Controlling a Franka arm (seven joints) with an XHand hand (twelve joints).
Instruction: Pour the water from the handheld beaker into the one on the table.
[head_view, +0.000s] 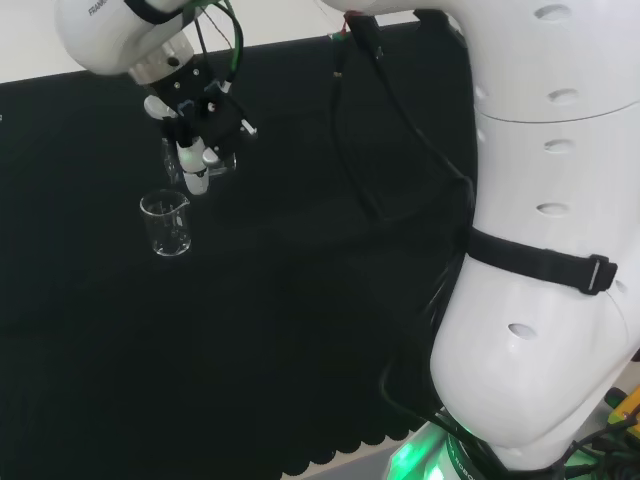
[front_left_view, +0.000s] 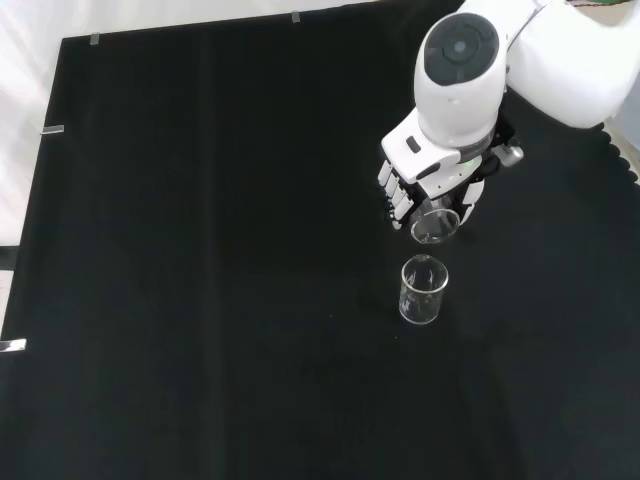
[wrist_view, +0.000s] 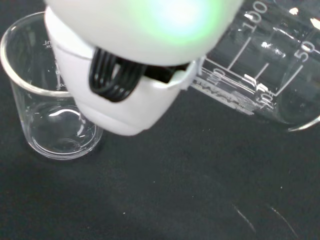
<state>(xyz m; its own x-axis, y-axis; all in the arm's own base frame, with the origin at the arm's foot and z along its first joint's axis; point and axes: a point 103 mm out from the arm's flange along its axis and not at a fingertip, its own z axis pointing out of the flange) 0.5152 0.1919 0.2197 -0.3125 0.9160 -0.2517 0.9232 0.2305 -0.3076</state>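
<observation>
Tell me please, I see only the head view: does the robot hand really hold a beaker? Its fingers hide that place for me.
Observer: Yes. In the front view the robot hand is curled round a clear held beaker.
Operator: Is it already tilted?
Observer: Yes. The wrist view shows it leaning far over, with its scale marks running aslant.
Operator: Does it touch the other one?
Observer: No. In the front view black cloth shows between it and the upright table beaker.
</observation>
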